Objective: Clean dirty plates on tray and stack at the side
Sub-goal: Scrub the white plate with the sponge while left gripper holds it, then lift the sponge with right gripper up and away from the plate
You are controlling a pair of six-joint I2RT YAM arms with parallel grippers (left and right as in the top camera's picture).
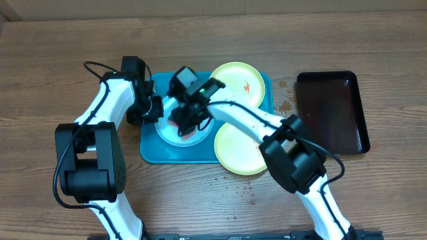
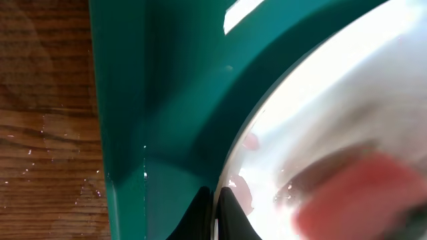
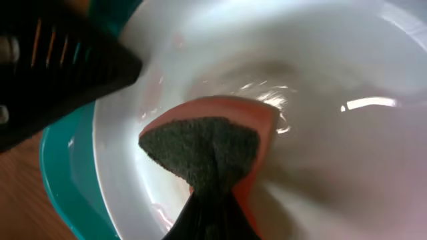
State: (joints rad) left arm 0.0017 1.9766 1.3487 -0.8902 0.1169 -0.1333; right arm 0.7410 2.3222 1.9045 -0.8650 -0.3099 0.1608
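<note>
The light blue-white plate (image 1: pixel 175 135) lies in the left half of the turquoise tray (image 1: pixel 152 152). My left gripper (image 1: pixel 155 107) is shut on the plate's left rim; in the left wrist view its jaws (image 2: pixel 215 215) pinch the rim of the plate (image 2: pixel 333 93) over the tray (image 2: pixel 167 100). My right gripper (image 1: pixel 187 119) is shut on a red-orange sponge (image 3: pixel 207 147) with a dark scouring side, pressed onto the plate (image 3: pixel 320 67). Red smears show near the rim (image 2: pixel 241 193). One yellow-green plate (image 1: pixel 237 80) with orange smears lies at the tray's back right. Another (image 1: pixel 239 152) overlaps the tray's front right edge.
A glossy black tray (image 1: pixel 331 110) lies on the wooden table to the right of the turquoise tray. Water drops (image 1: pixel 240 190) dot the table in front of the tray. My left gripper's black body (image 3: pixel 53 60) shows at the right wrist view's top left.
</note>
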